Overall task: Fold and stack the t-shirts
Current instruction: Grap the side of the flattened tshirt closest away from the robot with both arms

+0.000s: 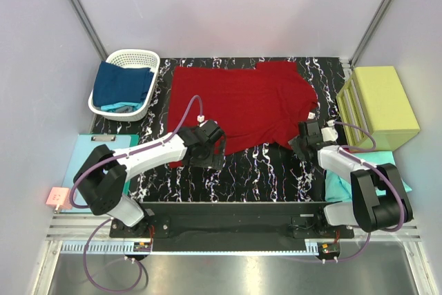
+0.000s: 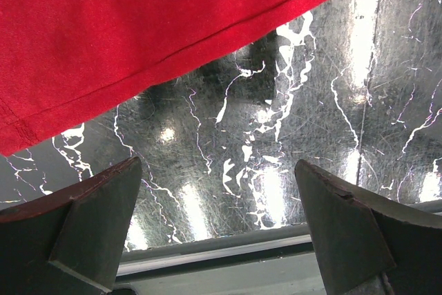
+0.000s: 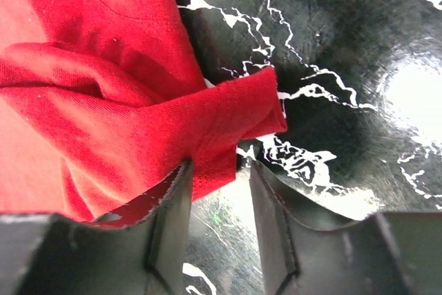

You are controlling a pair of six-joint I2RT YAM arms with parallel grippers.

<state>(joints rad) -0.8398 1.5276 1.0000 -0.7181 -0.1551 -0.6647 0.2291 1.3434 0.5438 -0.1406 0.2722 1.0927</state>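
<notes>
T-shirt (image 1: 242, 105), the dark red one, is lying spread on the bench (image 1: 262, 170). I'm seeing left fingers (image 2: 90, 219) gaping wide by its hem, and right fingers (image 3: 173, 226) sitting partly apart at a bunched corner, pinching nothing.
</notes>
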